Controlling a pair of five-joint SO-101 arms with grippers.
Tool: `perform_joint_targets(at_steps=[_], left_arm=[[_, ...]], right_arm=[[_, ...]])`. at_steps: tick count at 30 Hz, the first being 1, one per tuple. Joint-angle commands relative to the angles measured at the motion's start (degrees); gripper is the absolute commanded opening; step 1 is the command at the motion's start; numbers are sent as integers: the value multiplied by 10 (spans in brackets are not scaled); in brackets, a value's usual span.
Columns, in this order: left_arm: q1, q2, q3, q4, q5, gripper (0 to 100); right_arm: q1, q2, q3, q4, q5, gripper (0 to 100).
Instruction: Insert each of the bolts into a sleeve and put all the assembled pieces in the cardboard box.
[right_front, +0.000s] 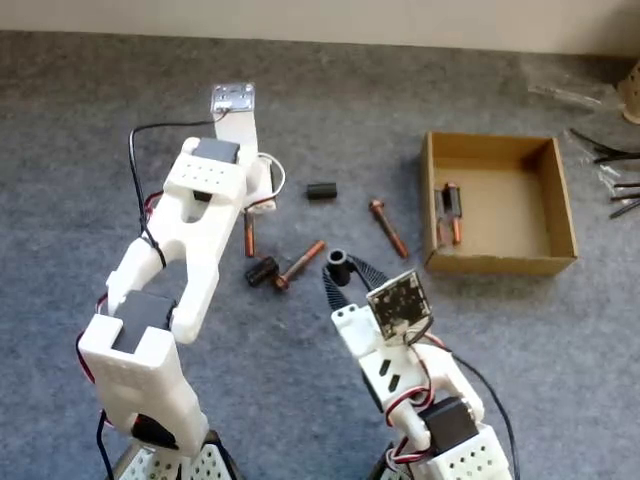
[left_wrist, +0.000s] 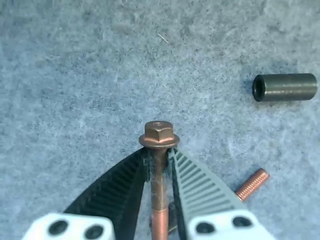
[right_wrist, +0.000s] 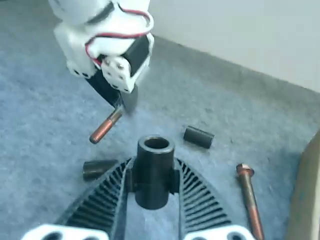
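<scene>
While the left gripper (left_wrist: 159, 152) is clamped on a bolt (left_wrist: 159, 134), we see the shank running between its fingers (left_wrist: 197, 187) and the hex head poking out just past their tips, clear of the carpet (right_front: 400, 100). Our right gripper (right_wrist: 153, 167) grasps a sleeve (right_wrist: 155, 150) upright with its bore facing up. The fingers are pressed against both its sides, and its top rises above the tips.

The box (right_front: 500, 265) holds one assembled piece (right_front: 450, 212), lying by the wall that faces the loose parts.

On the carpet we find a second sleeve (right_front: 320, 191) and, between it and the box, a second bolt (right_front: 388, 228). A third bolt (right_front: 300, 264) and a third sleeve (right_front: 262, 271) lie just beside each other between the two grippers.
</scene>
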Motion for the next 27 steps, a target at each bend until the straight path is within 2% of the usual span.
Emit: perform_joint_targets(at_steps=[1, 6, 12, 16, 20, 27], left_arm=[[-4, -24, -28, -1, -3, 5], [-4, -80, -22, 2, -3, 5], [-5, -116, -22, 4, -8, 5], [0, -151, -5, 7, -76, 5], [0, -218, 25, 5, -88, 5], [8, -354, 136, -81, -89, 5]], right_arm=[[-1, -7, 16, -51, -8, 5], [9, -7, 35, -59, -37, 5], [9, -7, 51, -60, -36, 5], [9, -7, 54, -60, -36, 5], [9, -7, 54, -60, -36, 5], [7, -7, 55, -61, -36, 5]])
